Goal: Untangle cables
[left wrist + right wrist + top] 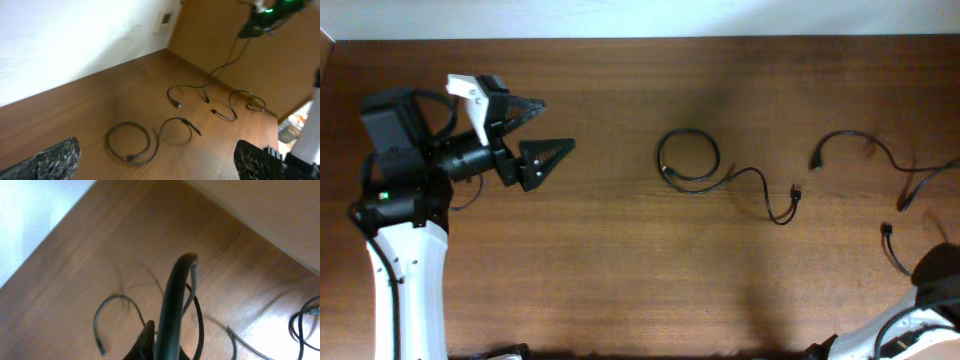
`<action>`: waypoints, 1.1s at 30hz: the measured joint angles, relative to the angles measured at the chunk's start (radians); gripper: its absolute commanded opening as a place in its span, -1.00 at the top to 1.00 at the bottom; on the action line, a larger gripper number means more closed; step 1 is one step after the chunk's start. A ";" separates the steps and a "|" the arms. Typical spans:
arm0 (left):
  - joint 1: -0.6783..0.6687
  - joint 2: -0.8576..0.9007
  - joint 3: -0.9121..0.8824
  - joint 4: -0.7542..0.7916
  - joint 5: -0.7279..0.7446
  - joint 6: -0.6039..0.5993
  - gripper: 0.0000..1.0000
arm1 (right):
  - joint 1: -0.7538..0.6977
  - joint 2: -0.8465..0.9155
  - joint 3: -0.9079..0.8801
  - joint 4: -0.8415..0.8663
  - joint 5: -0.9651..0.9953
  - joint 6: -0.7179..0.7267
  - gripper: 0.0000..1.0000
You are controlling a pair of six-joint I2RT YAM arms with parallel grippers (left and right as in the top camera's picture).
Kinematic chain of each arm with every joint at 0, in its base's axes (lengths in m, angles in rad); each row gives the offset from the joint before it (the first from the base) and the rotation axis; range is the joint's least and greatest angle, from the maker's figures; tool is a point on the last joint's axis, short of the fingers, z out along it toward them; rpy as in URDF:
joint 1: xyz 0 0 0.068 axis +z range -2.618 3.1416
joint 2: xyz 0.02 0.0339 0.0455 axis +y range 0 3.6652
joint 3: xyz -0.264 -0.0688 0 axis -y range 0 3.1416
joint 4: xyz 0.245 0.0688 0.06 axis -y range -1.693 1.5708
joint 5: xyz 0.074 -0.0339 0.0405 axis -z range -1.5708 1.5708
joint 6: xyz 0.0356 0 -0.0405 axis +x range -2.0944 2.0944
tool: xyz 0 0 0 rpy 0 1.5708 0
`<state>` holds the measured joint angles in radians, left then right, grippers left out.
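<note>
Two of three thin black cables lie apart on the wooden table. One is coiled in a loop [688,160] at the centre, and its tail ends in a plug [794,193]. A second cable [850,138] hangs from my right gripper at the far right. A short third one [892,245] runs under my right arm [932,285]. My left gripper [558,124] is open and empty, well left of the loop. In the left wrist view the loop [129,142] lies ahead between the spread fingers [157,165]. In the right wrist view the held cable [172,305], close to the camera, hides most of my right gripper [150,340].
The table's far edge meets a white wall [640,15]. In the left wrist view the other two cables [220,100] are beyond the loop, and the right arm's gripper shows at the top right [270,15].
</note>
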<state>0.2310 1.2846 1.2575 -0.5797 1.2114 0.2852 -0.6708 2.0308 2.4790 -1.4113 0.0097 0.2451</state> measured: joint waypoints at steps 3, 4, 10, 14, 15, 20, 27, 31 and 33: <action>-0.123 0.000 0.000 0.014 0.008 0.024 -0.98 | -0.074 0.117 -0.006 0.077 0.080 0.051 0.92; -0.161 0.000 0.000 0.021 0.009 0.029 -0.98 | -0.125 0.142 -0.007 0.089 0.101 0.068 0.92; -0.231 0.000 0.000 0.023 -0.083 0.034 -0.98 | -0.456 0.150 -0.008 0.140 -0.036 0.109 0.92; -0.238 0.000 0.000 0.022 -0.087 0.034 -0.98 | -0.234 0.154 -0.008 0.187 -0.024 0.095 0.92; -0.238 0.000 0.000 0.020 -0.087 0.034 -0.98 | -0.199 0.158 -0.007 0.189 -0.011 0.091 0.93; -0.238 0.000 0.000 0.006 -0.087 0.034 -0.98 | -0.114 0.381 -0.003 0.173 0.019 0.066 0.92; -0.238 0.000 0.000 -0.026 -0.087 0.037 -0.98 | -0.115 0.544 -0.003 0.137 0.019 0.057 0.92; -0.238 0.000 0.000 -0.026 -0.087 0.037 -0.98 | -0.115 0.595 -0.003 0.126 0.011 0.057 -0.72; -0.238 0.000 0.000 -0.029 -0.087 0.037 -0.98 | -0.116 0.600 0.039 0.072 -0.014 0.070 -0.94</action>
<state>-0.0067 1.2846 1.2575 -0.6083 1.1244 0.3222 -0.7868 2.6305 2.5179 -1.3396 -0.0048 0.3153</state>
